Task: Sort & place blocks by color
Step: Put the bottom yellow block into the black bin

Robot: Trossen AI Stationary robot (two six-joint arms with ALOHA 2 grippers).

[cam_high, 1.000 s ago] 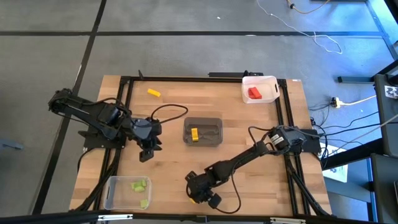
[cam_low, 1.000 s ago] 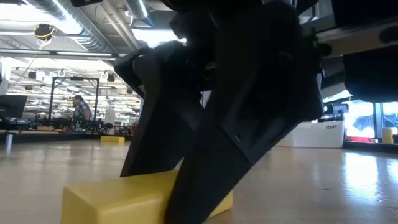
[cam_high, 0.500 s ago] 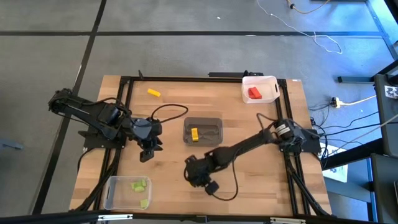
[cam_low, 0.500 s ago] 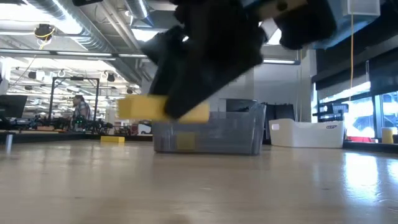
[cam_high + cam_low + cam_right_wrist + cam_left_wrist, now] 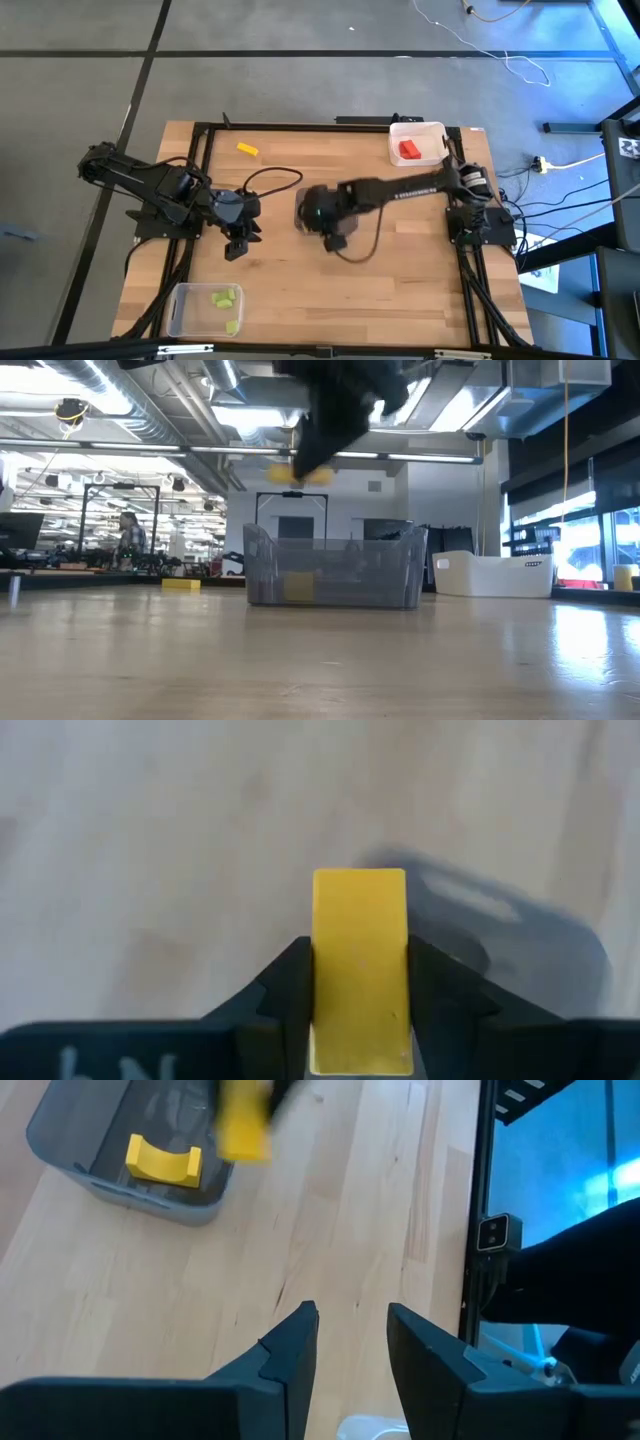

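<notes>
My right gripper is shut on a yellow block and hangs over the left part of the grey bin. The low view shows this block well above the bin's rim. A second yellow block lies on the bin's floor. A third yellow block rests flat on the table near the far-left corner. My left gripper waits open to the left of the bin, high over the table, its fingers touching nothing. My right gripper pinches the yellow block by its two long sides between both fingers. The block's far end sticks out past the fingertips. The fingers come from above, slanting down. The block is lifted clear and lies about level above the grey bin.
A white bin with a red block stands at the far-right corner. A clear bin with light green blocks sits at the near-left corner. Bare wood lies between the bins. A black frame runs along the table's edges.
My right gripper, shut on the yellow block, has lifted it off the table near the near edge. It has carried it up and toward the far edge until it hangs over the grey bin. The right arm has swung round with it.
</notes>
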